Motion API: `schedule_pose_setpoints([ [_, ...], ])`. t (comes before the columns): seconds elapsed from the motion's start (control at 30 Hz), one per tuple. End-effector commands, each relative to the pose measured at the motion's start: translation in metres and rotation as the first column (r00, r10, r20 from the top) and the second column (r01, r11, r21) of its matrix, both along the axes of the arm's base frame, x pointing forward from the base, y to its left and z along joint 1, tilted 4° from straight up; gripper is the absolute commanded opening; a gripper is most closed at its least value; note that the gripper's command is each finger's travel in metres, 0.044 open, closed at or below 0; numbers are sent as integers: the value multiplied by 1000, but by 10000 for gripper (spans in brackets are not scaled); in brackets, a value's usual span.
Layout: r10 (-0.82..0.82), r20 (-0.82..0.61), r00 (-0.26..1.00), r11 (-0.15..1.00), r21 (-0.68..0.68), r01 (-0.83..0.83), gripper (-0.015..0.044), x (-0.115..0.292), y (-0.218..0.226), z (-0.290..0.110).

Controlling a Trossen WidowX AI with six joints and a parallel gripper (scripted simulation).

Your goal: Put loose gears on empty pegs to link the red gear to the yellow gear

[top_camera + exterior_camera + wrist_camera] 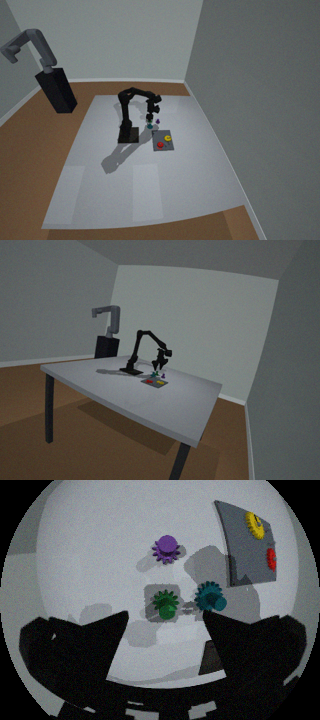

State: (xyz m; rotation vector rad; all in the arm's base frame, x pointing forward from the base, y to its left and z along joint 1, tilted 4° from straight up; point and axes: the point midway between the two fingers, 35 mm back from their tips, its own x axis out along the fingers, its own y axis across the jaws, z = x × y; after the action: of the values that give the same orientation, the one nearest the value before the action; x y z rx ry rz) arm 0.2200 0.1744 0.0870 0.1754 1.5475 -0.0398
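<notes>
My gripper (157, 370) (166, 615) is open and empty, pointing down above the green gear (166, 604) (157, 373), which shows between the fingertips in the wrist view. The teal gear (149, 126) (153, 374) (205, 599) stands on the table close to the green one, beside the right fingertip in the wrist view. The purple gear (157, 121) (163, 376) (167, 545) stands farther off. The grey board (161, 134) (158, 386) (240, 555) carries the red gear (159, 144) (149, 381) (271, 559) and the yellow gear (167, 138) (160, 382) (254, 526). Short pegs show near these two gears in the top view.
The arm's dark base plate (133, 138) (136, 372) (211, 660) lies on the table beside the board. A second, grey arm (42, 46) (115, 320) stands on a black pedestal (58, 95) (106, 347) beyond the table. Walls stand around the table.
</notes>
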Motion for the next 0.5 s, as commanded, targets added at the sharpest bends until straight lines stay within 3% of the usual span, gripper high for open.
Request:
schedule_pose_setpoints([
  [0.0,-5,-11,1000,1000,-2,5,440,-2,0,-9],
  [0.47,-5,-11,1000,1000,-2,5,440,-2,1,-21],
])
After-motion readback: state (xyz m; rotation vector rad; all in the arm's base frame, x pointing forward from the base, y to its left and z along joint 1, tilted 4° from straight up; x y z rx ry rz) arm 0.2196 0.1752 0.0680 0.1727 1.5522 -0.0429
